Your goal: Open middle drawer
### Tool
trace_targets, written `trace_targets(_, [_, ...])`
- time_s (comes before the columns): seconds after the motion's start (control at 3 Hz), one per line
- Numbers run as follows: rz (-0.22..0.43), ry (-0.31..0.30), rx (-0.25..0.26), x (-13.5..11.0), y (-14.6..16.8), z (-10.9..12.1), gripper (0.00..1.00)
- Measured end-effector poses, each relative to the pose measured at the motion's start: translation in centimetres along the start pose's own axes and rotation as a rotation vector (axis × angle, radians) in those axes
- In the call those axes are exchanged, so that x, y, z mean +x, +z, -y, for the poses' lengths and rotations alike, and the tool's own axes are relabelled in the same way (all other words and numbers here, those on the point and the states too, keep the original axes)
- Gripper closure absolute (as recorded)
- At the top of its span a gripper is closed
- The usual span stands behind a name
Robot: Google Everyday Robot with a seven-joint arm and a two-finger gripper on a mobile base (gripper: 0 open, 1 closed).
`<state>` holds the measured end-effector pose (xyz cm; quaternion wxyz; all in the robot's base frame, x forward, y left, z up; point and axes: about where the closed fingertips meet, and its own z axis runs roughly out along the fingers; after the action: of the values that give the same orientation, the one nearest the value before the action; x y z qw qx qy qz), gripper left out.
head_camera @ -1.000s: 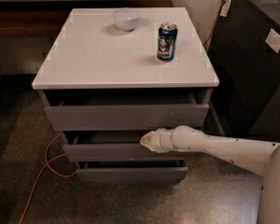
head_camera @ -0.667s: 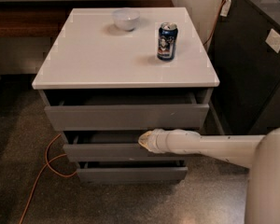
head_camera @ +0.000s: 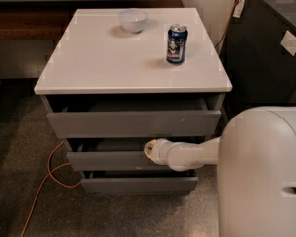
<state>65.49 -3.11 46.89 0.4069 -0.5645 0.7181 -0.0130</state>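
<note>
A white-topped cabinet has three flat grey handleless drawer fronts stacked below the top. The middle drawer (head_camera: 108,160) is the mid-sized front, between the tall top front (head_camera: 133,123) and the narrow bottom front (head_camera: 138,184). A dark gap shows above it. My gripper (head_camera: 149,150) is at the end of the white arm that reaches in from the right. It sits at the top edge of the middle drawer front, a little right of its middle.
A white bowl (head_camera: 133,19) and a blue soda can (head_camera: 177,44) stand on the cabinet top (head_camera: 89,58). An orange cable (head_camera: 49,177) lies on the floor at the left. A dark cabinet (head_camera: 266,58) stands to the right. My white arm's bulk (head_camera: 261,177) fills the lower right.
The arm's bulk now fills much more of the lower right. The gripper has stayed at the middle drawer's top edge. The drawers look unchanged.
</note>
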Motion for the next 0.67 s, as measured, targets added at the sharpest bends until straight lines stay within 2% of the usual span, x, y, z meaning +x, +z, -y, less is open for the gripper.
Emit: trace_targets(0.67, [-0.004,-0.012,0.004,0.12,0.37,-0.16,1.0])
